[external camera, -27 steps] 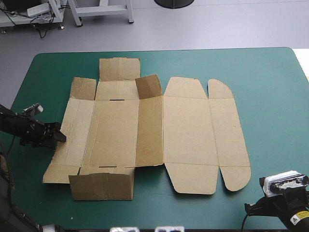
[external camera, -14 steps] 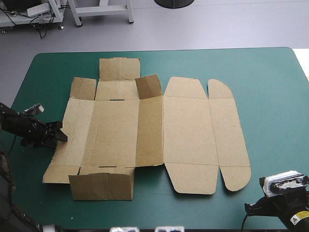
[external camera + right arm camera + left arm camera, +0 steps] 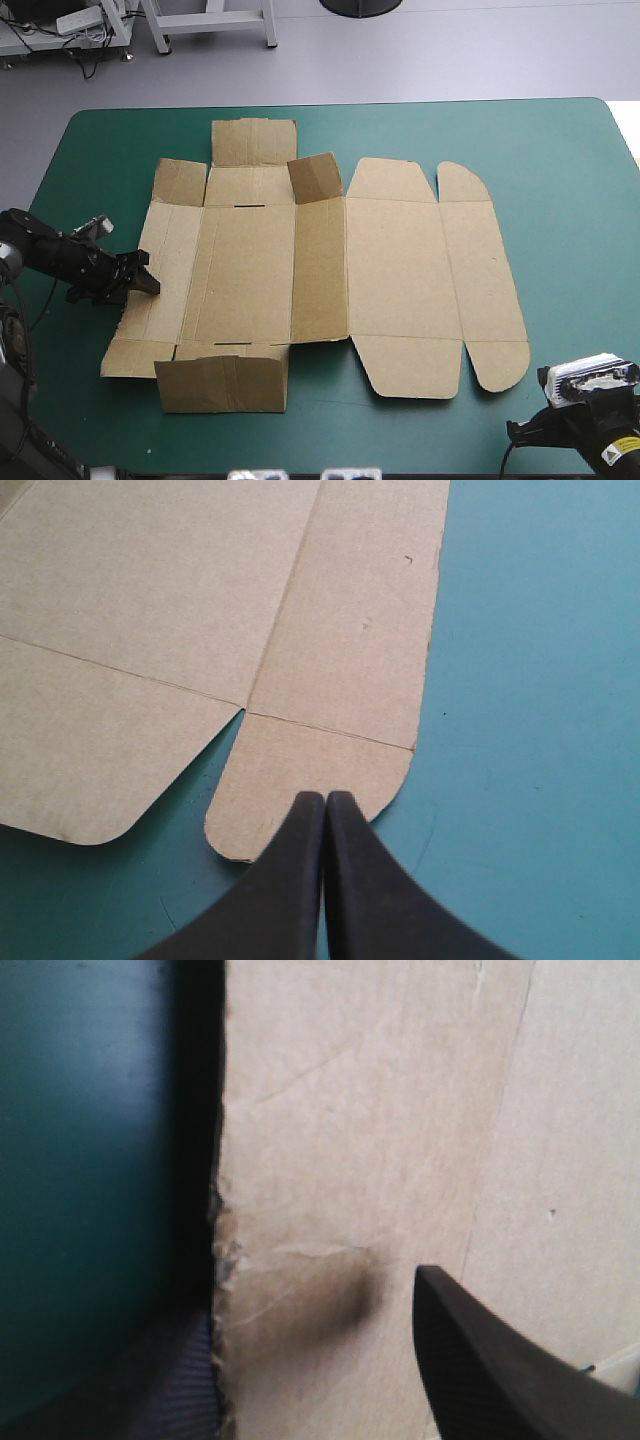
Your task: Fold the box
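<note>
Brown box [image 3: 390, 270]: cut sheet, unfolded, lying mostly flat on teal-green bench [image 3: 560, 160], centre of frame, a bit left. Small flap [image 3: 318, 180] at upper middle stands up. End flap [image 3: 220, 383] at lower left raised. Left edge ragged.

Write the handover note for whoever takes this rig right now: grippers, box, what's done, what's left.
Left gripper: open at the left edge of the box, one finger over the board, the other low beside the edge.
Right gripper: shut, empty, by the table's near right corner, pointing at the rounded flap.
Box: brown sheet spread on the teal-green cover, almost all flat; one small flap toward the far side and the end flap at the near left stand up.
Done: no wall raised or tucked.
Left: all the folding, probably starting with the left panel.
</note>
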Motion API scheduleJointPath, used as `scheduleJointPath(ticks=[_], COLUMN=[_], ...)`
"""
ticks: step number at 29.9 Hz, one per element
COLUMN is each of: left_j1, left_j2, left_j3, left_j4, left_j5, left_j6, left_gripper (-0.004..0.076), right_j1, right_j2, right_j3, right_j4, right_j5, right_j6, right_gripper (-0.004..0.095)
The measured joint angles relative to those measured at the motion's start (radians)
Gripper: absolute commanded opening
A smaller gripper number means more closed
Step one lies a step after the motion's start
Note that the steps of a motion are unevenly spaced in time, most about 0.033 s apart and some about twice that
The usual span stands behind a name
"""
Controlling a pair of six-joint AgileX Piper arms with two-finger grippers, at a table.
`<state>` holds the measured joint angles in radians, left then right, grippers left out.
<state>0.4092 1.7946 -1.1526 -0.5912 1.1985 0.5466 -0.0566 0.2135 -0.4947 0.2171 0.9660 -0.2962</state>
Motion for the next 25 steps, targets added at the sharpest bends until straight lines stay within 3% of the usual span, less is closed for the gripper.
scheduleJointPath(ticks=[9, 25], left_j1=[-0.012, -0.126], left_j2=[0.033, 0.045], left_j3=[0.025, 0.057], left_j4=[-0.198, -0.296], left_j5=[0.007, -0.010], left_j6=[-0.001, -0.001], left_gripper=[0.0316, 0.0307], right_j1=[0.000, 0.000], right_j2=[0.000, 0.000], right_j3=[0.000, 0.000], right_j4=[0.000, -0.001], right_j5=[0.000, 0.000], right_j6=[0.000, 0.000], right_gripper=[-0.0013, -0.0013])
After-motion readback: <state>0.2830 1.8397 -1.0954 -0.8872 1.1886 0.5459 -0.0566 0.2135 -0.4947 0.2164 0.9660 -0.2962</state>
